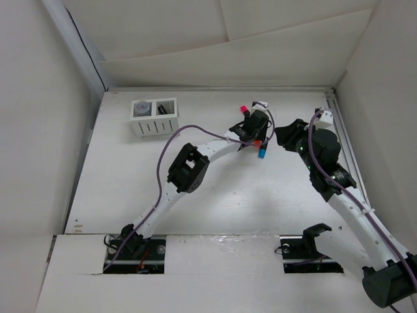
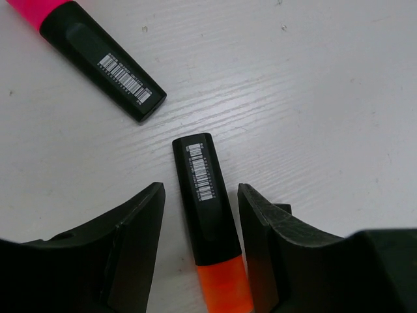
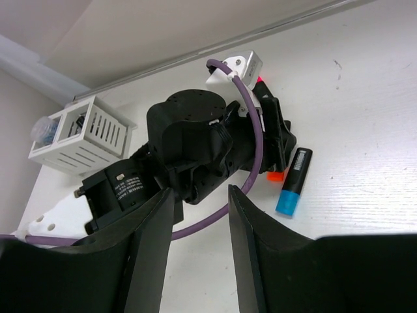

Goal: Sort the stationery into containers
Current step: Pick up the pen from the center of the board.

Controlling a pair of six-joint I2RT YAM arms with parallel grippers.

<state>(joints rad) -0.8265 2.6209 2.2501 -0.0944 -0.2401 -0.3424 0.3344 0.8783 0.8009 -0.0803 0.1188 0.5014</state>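
Orange highlighter [image 2: 207, 215] lies flat on the table [image 1: 260, 208] btwn my L gripper [image 2: 201, 195] fingers, which are spread, not pinching. White box [image 1: 156, 125] is well apart, far-left: grey roll [image 1: 141, 109] in its left compartment, sth dark in the right. Pink highlighter [image 2: 98, 59] and blue highlighter [image 3: 293, 182] are close by. R gripper [image 3: 201, 195] is spread, holding nothing.

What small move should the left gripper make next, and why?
Probably close the left gripper. The orange highlighter lies on the table between its open fingers, one on each side, neither touching it. Its barrel runs along the gap, so closing should catch it squarely.
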